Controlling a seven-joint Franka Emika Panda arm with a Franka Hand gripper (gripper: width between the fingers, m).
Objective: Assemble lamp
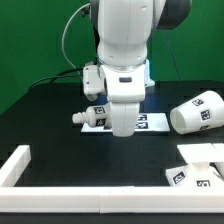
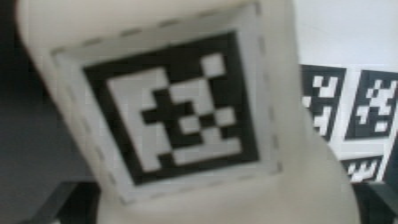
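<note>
Wide view first: the black counter (image 1: pixel 60 130) fills the frame, and the big white arm (image 1: pixel 125 40) stands dead centre, reaching straight down onto it. A white rail (image 1: pixel 15 165) runs along the lower left corner and the bottom edge. Over at the right edge, the shade (image 1: pixel 197 110) lies tipped on its side with its tags showing, well apart from everything else. In the lower right corner sits the base (image 1: pixel 200 160), nothing in it and nothing on it. The marker board (image 1: pixel 155 122) lies flat at centre, half hidden behind the arm. And there, just left of the arm's lower end, is the bulb (image 1: pixel 88 118), a small tagged piece low at the board's left end. The wrist view is almost filled by a white tagged surface, very likely that same bulb (image 2: pixel 178 110), tilted and right up against the lens, with the board's tags (image 2: pixel 347 100) peeking past it. The end effector (image 1: pixel 121 128) is down at the counter around the bulb, and it is pinching the bulb. On progress, this looks like the very start: no two lamp parts are joined. By my reading the bulb is the step in hand, and it has yet to go into the base, with the shade to follow on top.
</note>
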